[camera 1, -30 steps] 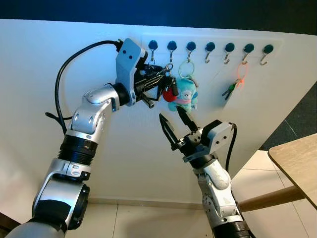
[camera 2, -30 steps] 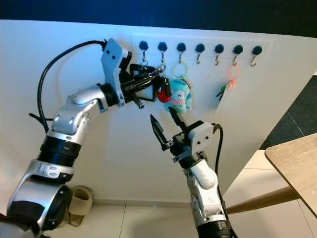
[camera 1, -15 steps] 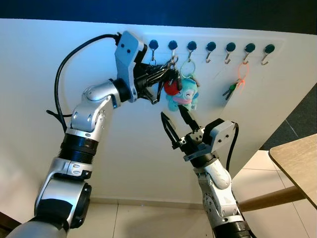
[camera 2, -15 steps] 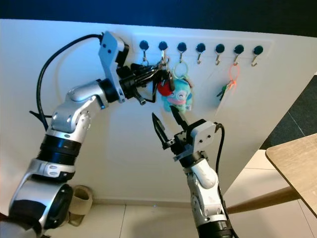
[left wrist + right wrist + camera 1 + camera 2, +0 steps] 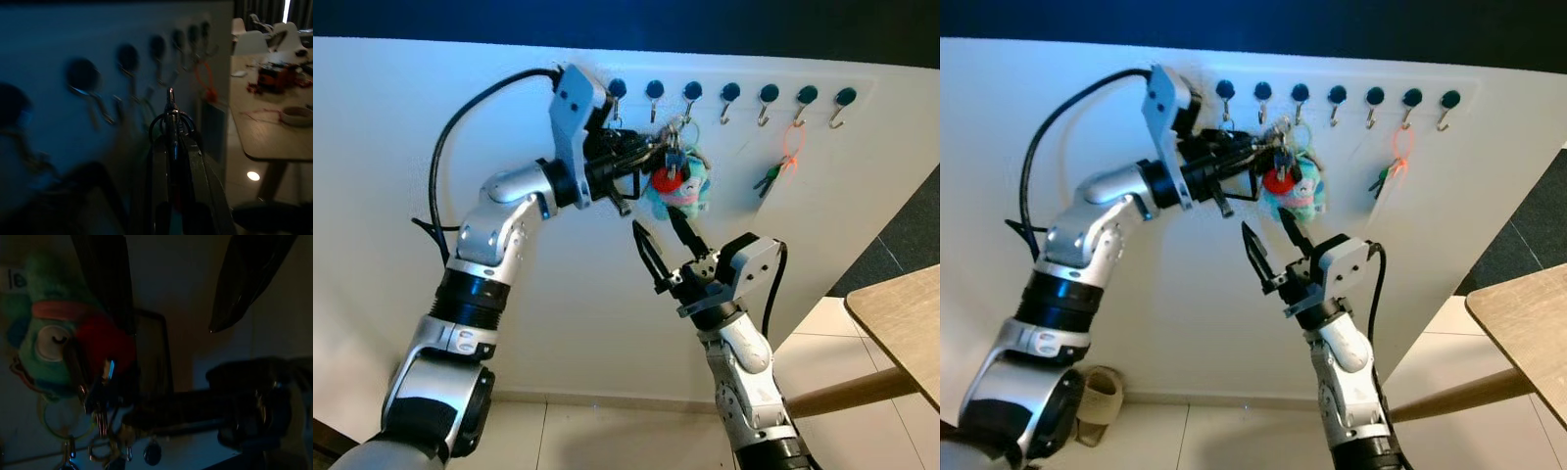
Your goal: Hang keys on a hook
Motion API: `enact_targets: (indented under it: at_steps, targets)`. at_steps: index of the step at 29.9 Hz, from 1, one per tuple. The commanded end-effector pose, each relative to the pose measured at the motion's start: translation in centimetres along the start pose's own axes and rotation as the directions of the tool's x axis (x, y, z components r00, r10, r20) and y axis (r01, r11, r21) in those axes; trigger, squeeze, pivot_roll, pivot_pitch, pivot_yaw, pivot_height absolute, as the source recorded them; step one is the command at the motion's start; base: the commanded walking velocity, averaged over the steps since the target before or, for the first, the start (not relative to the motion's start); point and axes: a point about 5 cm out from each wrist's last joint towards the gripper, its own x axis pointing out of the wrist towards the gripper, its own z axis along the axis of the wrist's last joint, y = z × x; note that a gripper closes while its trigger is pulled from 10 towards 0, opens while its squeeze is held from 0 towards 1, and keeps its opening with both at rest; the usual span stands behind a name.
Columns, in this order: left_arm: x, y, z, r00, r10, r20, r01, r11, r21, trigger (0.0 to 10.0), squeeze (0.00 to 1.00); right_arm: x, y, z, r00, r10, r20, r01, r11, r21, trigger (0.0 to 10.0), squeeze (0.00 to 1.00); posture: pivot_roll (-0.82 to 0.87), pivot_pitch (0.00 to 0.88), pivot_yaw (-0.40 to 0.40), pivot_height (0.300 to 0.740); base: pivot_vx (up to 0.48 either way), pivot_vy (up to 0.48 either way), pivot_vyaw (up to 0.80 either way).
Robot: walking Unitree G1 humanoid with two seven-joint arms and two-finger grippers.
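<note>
In the upper centre of the left eye view, the left claw [image 5: 641, 162] is pinching the key bunch [image 5: 668, 168] at its stiff ring beside the hooks [image 5: 654, 95], its red fob dangling loosely, while the right claw [image 5: 666, 245] is hovering spread below.

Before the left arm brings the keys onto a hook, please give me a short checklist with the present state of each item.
1. Left end effector grips the keys: ok, shut on them.
2. Key ring already over a hook: not yet, the tips still hold it.
3. Free hooks to the right: ok, several bare.
4. Plush toy crowds the keys: not ok, right behind them.
5. Right end effector out of the way: ok, open, below the keys.
</note>
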Motion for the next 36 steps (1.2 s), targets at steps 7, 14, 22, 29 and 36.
enact_targets:
  at_steps: [7,14,22,29,36]
  targets:
    - [0.0,0.3,0.9,0.999,0.017,0.032,-0.017,1.0,-0.002,10.0,0.0,-0.2,0.1,0.0,1.0,0.0,-0.004,0.0,1.0,0.009,10.0,0.0,0.05,0.083,-0.013,0.74,0.0,0.0,0.0]
    - [-0.2,0.7,1.7,0.995,0.03,0.099,-0.024,0.998,-0.061,10.0,0.0,0.1,0.2,0.4,1.0,0.02,0.01,-0.02,1.0,0.001,10.0,0.0,0.05,0.082,-0.016,0.74,0.0,0.0,0.0]
    - [-0.3,1.0,2.0,0.991,0.051,0.122,-0.04,0.995,-0.091,10.0,0.0,0.2,0.3,0.4,1.0,0.026,0.012,-0.026,1.0,0.002,10.0,0.0,0.05,0.081,-0.018,0.74,0.0,0.0,0.0]
    - [-0.5,1.2,2.0,0.991,0.062,0.122,-0.047,0.991,-0.125,10.0,0.0,0.2,0.3,0.4,1.0,0.027,0.01,-0.027,1.0,0.005,10.0,0.0,0.05,0.081,-0.017,0.74,0.0,0.0,0.0]
    - [-0.4,1.3,1.5,0.994,0.065,0.088,-0.051,0.987,-0.151,10.0,0.0,0.2,0.3,0.4,1.0,0.027,0.011,-0.028,1.0,0.008,10.0,0.0,0.05,0.081,-0.014,0.74,0.0,0.0,0.0]
